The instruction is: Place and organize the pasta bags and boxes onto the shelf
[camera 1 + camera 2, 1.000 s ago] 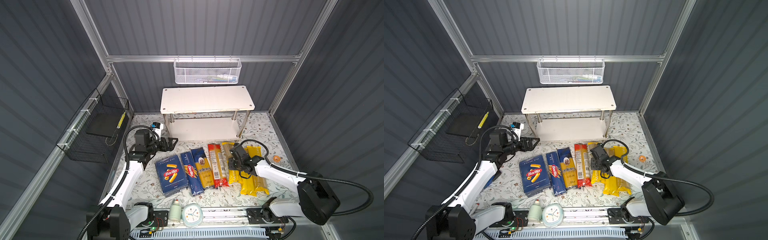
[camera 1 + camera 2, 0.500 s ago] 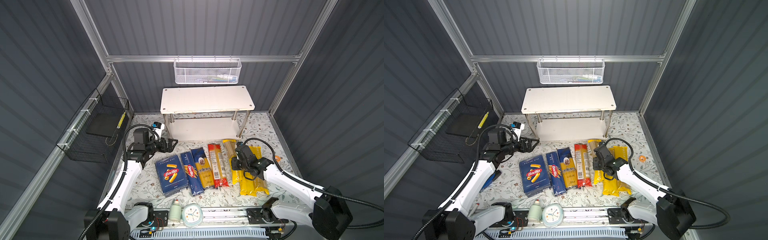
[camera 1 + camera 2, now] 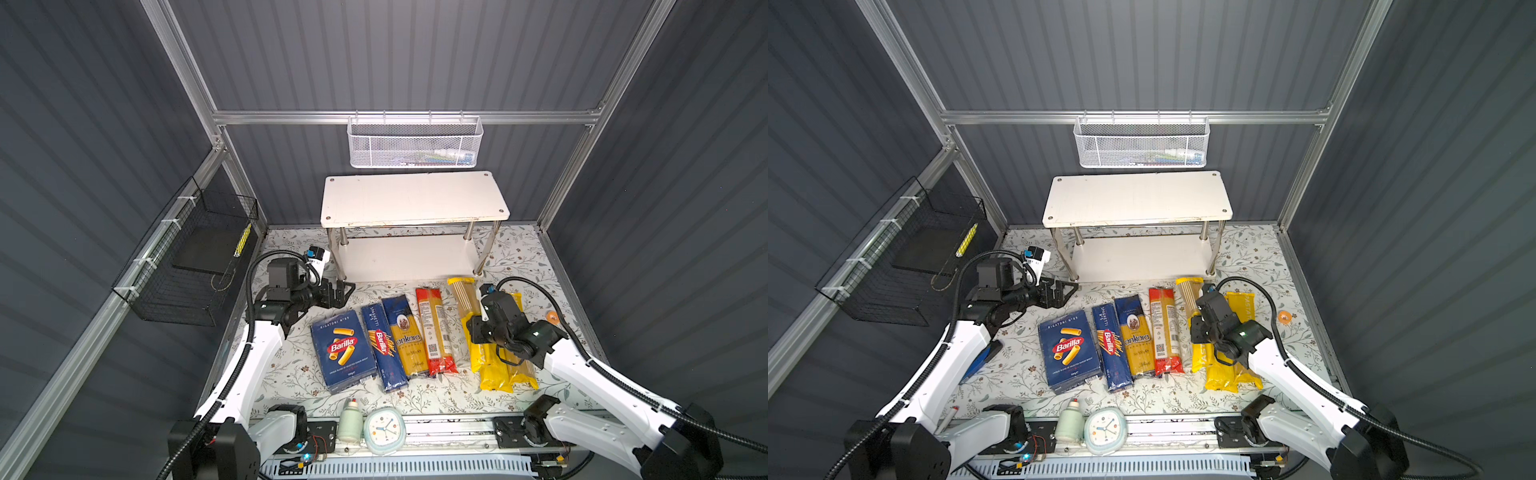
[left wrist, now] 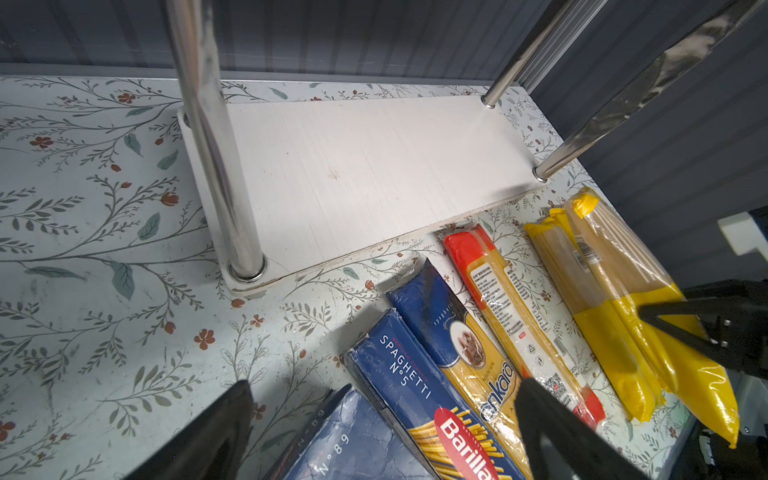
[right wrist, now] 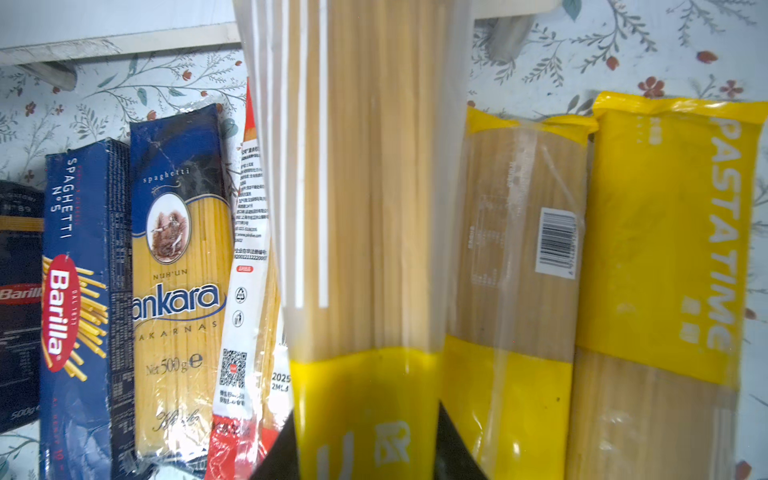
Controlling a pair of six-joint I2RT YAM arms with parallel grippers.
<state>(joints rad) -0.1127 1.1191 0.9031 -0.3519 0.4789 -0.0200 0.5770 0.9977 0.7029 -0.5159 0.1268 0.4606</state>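
Observation:
The white two-tier shelf stands at the back, both boards bare; its lower board is in the upper middle of the left wrist view. In front lie the wide Barilla box, the narrow Barilla box, the blue ankara bag and the red bag. My right gripper is shut on a yellow-and-clear bag. Two more yellow bags lie beside it. My left gripper hangs open over the boxes' far ends.
A white mesh basket hangs on the back rail and a black wire basket on the left wall. A clock and a small bottle sit at the front edge. A small orange thing lies at the right.
My right arm's elbow has swung out to the right and forward while its gripper stayed on the yellow bag. The left arm has barely moved.

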